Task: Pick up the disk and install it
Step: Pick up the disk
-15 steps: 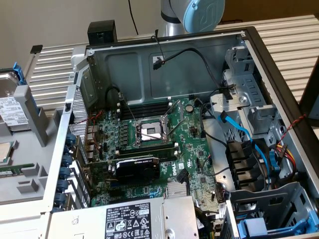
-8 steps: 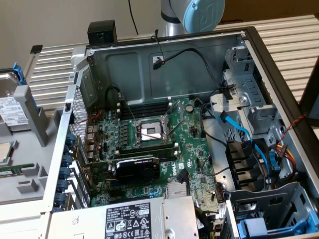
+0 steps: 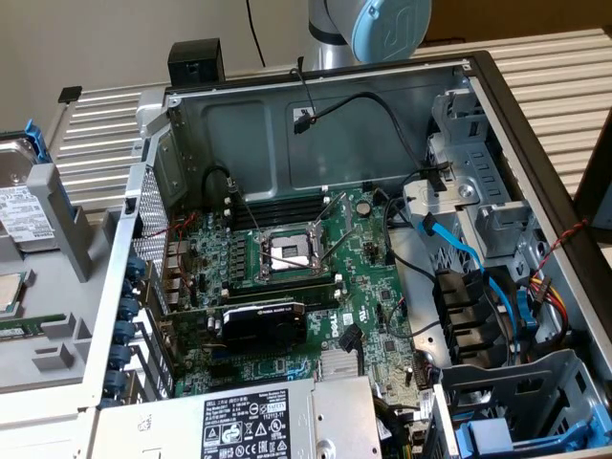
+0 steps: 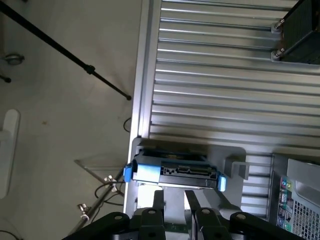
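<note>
The disk stands on edge in a grey holder at the exterior view's left, outside the computer case; its white label and a blue rail show. In the wrist view the disk is seen edge-on, with its connector facing the camera and blue rails at both ends. My gripper hovers just short of that edge, apart from it. Its two dark fingers stand a narrow gap apart, open, with nothing between them. Part of the arm shows behind the case.
The open computer case holds a motherboard, a black graphics card, a grey power-supply box and blue-railed drive bays. A ribbed metal tabletop carries the holder. A black finned block sits nearby, and a tripod leg crosses the floor.
</note>
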